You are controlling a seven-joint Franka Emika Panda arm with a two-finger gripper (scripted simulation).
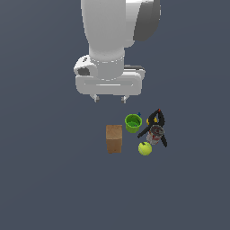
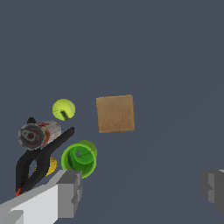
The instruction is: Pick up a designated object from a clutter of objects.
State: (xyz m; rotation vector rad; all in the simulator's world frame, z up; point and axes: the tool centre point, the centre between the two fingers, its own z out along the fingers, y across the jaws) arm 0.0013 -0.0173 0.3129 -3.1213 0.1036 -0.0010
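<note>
The greyish can [image 1: 155,134] with a red-and-white label stands upright at the black clamp [image 1: 156,121] at the exterior view's right of the clutter; in the wrist view the can [image 2: 38,134] stands between the clamp's handles. The green cup [image 1: 133,122] [image 2: 79,159], the brown box [image 1: 114,138] [image 2: 115,113] and the yellow-green tennis ball sit close around. My gripper [image 1: 108,98] [image 2: 142,188] hangs open and empty, above and apart from the group.
A small yellow object [image 2: 51,166] lies partly under the clamp beside the cup. The objects rest on a plain dark grey floor [image 1: 54,179]. The white arm [image 1: 114,31] fills the upper part of the exterior view.
</note>
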